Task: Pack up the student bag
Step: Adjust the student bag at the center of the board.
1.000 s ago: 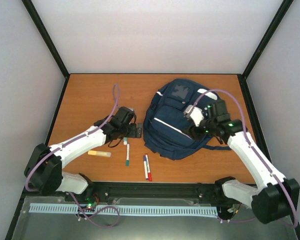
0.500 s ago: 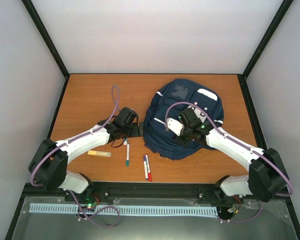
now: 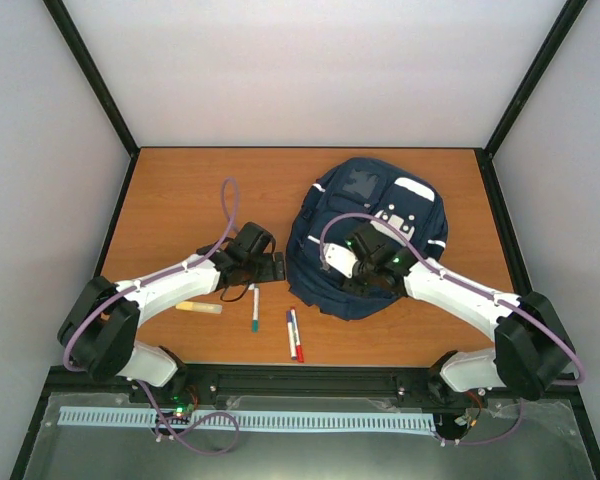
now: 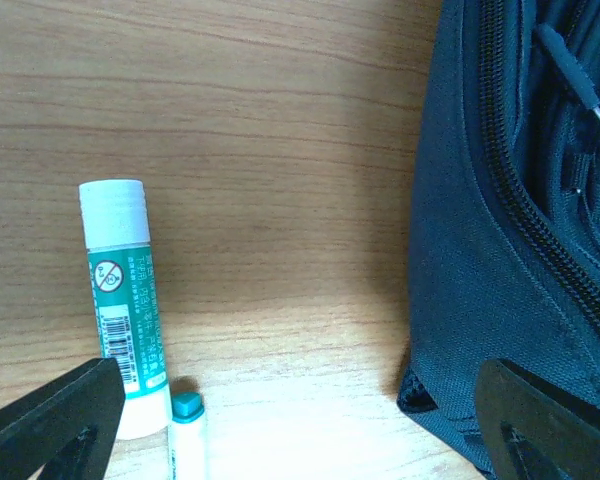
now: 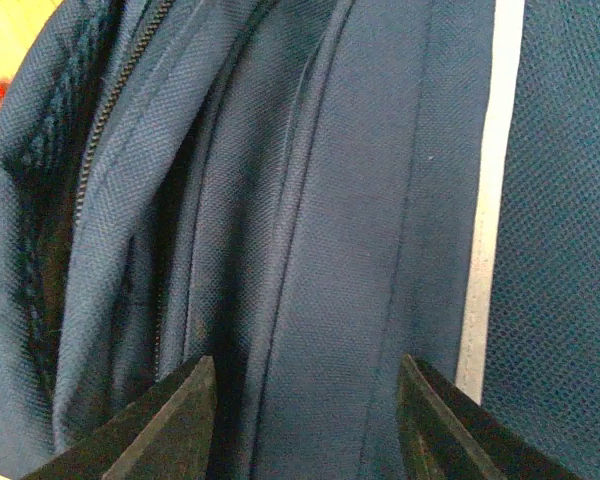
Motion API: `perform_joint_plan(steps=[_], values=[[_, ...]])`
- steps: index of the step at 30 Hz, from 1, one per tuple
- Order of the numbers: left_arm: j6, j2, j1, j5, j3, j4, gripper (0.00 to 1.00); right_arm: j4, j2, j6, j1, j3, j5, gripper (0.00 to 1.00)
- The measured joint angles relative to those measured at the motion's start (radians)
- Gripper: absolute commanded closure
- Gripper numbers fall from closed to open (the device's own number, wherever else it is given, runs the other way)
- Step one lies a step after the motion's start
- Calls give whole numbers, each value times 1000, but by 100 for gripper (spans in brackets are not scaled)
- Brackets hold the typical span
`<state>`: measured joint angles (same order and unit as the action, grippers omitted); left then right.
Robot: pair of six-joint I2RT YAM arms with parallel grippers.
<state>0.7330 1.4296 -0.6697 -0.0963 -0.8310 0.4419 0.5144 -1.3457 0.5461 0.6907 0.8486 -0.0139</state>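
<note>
Student bag, of navy blue fabric with a thin white stripe and pale patches, lies flat on the right half of the table, with a strap at its near right edge. The right tool is low over the near left part of the bag, and its jaws stand partly open with a ridge of the fabric between the two fingers. The right wrist view shows no clear pinch, so it is not possible to tell if the fabric is really held. The left tool hangs just beside the left edge of the bag, over bare wood, with the jaws spread wide and nothing between them. Under it a glue stick with green label and white cap lies on the table, and the green tip of a marker is just beside the stick. Nearer to the arm bases lie a yellow stick and two pens side by side.
</note>
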Motion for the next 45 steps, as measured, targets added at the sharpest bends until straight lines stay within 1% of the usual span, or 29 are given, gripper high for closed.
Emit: perform_joint_plan(steps=[2, 4, 7, 9, 12, 14, 18, 22, 24, 28, 31, 32, 35, 40, 42, 45], values=[[4, 0, 0, 0, 1, 0, 2, -2, 0, 6, 11, -5, 8, 35], [5, 0, 0, 0, 1, 0, 2, -13, 0, 12, 29, -13, 35, 34], [5, 0, 0, 0, 1, 0, 2, -39, -11, 17, 65, -26, 95, 42], [6, 0, 0, 0, 1, 0, 2, -56, -24, 19, 81, -34, 146, 44], [6, 0, 0, 0, 1, 0, 1, -89, -33, 17, 86, -47, 235, 48], [7, 0, 0, 0, 1, 0, 1, -104, -33, 13, 90, -53, 281, 51], [12, 0, 0, 0, 2, -2, 1, -126, -32, 7, 93, -58, 338, 58], [16, 3, 0, 4, 5, -6, 2, -138, -10, -2, 74, -59, 356, 67], [17, 8, 0, 8, 5, -11, 2, -139, 11, -8, 63, -60, 356, 69], [19, 27, -1, 13, 5, -24, 2, -153, 51, -15, 36, -61, 359, 78], [20, 44, -3, 16, 5, -29, 2, -167, 59, -17, 22, -61, 359, 83], [20, 50, -5, 16, 5, -32, 2, -168, 59, -19, 21, -61, 360, 85], [20, 64, -6, 20, 5, -46, 3, -171, 59, -21, 16, -61, 356, 97], [23, 96, -6, 21, -24, -69, 9, -174, 59, -32, -2, -61, 335, 97], [27, 126, -6, 21, -58, -81, 15, -172, 61, -35, -10, -61, 323, 97], [34, 193, -6, 31, -124, -126, 27, -164, 72, -35, -23, -61, 296, 97]])
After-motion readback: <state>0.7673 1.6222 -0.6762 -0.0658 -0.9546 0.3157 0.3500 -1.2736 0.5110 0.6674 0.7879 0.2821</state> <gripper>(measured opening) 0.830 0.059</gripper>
